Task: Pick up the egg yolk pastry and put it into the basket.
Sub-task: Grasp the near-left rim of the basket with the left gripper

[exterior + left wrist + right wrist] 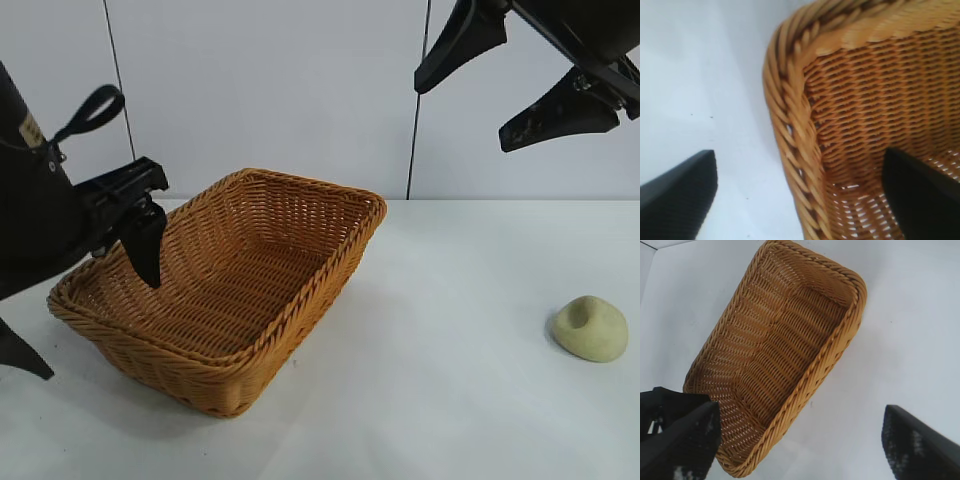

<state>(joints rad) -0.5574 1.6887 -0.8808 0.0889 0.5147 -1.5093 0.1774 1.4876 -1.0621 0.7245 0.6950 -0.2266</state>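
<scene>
1. Pale yellow-beige, your egg yolk pastry (pixel 590 327) sits untouched on the counter (pixel 450 350), well apart from the basket (pixel 225 290).
2. The basket is empty.
3. Your right hand (pixel 520 85) hangs spread, high above; your left hand (pixel 140 235), spread too, straddles the basket's rim.
4. Everything remains: grasp, carry, drop.

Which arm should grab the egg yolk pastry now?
Right, probably. The right claw hangs open above the table's right side, where the egg yolk pastry lies untouched. The left claw is open too, but straddles the basket rim at the far left, with the basket between it and the pastry.
</scene>
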